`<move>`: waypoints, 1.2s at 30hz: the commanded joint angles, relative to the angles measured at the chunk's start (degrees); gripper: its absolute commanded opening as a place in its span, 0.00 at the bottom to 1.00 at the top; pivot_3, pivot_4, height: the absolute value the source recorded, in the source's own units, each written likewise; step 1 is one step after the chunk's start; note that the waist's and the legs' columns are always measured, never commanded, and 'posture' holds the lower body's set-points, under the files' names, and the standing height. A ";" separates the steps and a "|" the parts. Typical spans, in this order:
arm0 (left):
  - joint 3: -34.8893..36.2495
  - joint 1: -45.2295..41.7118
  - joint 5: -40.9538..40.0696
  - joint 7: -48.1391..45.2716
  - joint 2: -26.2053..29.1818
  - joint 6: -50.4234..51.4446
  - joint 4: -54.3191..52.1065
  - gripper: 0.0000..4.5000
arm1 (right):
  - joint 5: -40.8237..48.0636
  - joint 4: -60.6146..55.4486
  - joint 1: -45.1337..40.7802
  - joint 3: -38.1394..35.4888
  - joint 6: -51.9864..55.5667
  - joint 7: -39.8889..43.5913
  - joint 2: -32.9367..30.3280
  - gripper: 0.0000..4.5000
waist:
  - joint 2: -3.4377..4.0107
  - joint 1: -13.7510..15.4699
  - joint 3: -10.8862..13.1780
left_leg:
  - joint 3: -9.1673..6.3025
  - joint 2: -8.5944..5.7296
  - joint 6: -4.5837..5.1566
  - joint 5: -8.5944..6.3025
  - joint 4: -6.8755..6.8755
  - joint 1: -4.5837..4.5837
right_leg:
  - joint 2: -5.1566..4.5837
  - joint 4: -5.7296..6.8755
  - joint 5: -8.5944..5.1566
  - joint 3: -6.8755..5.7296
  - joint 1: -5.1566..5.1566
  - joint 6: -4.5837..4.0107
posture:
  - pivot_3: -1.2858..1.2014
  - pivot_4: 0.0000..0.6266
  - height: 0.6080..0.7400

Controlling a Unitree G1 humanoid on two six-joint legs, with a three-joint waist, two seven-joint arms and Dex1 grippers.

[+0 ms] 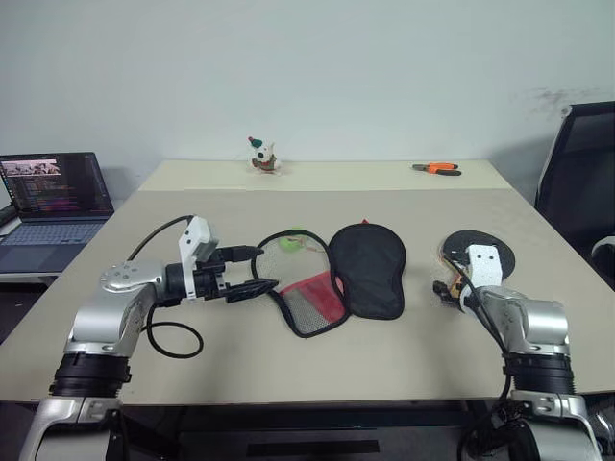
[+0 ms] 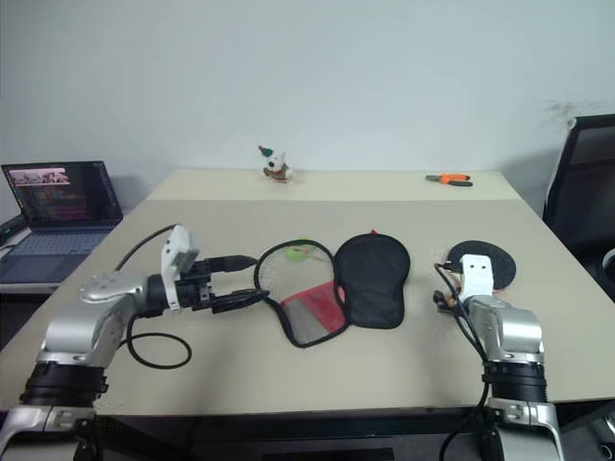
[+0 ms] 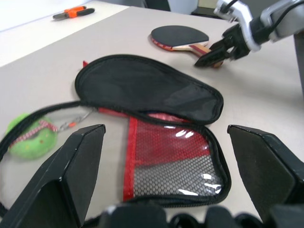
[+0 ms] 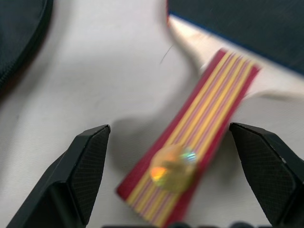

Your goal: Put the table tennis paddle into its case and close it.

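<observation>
The case (image 1: 356, 274) lies unzipped on the table (image 1: 288, 365); the left pincer (image 1: 252, 285) gapes beside it, the right pincer (image 3: 211, 56) spread wide, seemingly just over the paddle (image 3: 179, 37) handle.

Both arms are held forward — left gripper (image 1: 258, 286) spread wide, right gripper (image 3: 209, 59) likewise parted, angled downward.

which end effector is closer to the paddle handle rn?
Right. The right end effector is open astride the paddle handle; the left end effector is over at the case, well short of it.
</observation>
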 commanded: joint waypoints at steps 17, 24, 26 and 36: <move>-1.28 -4.36 1.25 -2.75 -0.63 -1.76 0.23 1.00 | -2.82 24.60 -7.89 2.78 -16.71 6.31 -6.98 0.67 | -0.10 -0.05 -0.06 | 0.30 -0.01 0.05 0.03 0.21 0.11 | 0.00 -0.06 0.15 0.11 0.14 0.30 | 0.52 0.24 1.00; -1.68 -4.00 0.66 -3.08 -1.19 -1.14 -1.22 1.00 | -0.96 10.51 -1.05 4.40 -8.74 12.84 -11.70 0.25 | -0.09 0.15 -0.06 | 0.20 0.02 0.08 0.00 0.09 -0.01 | 0.01 -0.09 0.12 0.08 0.04 0.22 | 0.52 0.24 1.00; -2.06 -4.26 0.65 -3.26 -1.64 -1.05 -1.31 1.00 | 0.03 4.63 1.92 4.35 -4.98 14.24 -12.88 0.25 | -0.08 0.42 -0.05 | 0.17 0.04 0.09 0.00 0.07 -0.03 | 0.00 -0.11 0.09 0.07 0.03 0.18 | 0.52 0.24 1.00; -3.54 -5.73 1.44 -4.44 -3.75 -1.84 0.54 1.00 | 3.17 -15.01 16.50 1.80 7.88 18.33 -19.82 0.25 | -0.07 0.53 -0.06 | 0.04 -0.03 0.09 0.00 0.10 -0.02 | 0.00 -0.06 -0.10 0.02 0.08 0.40 | 0.52 0.24 1.00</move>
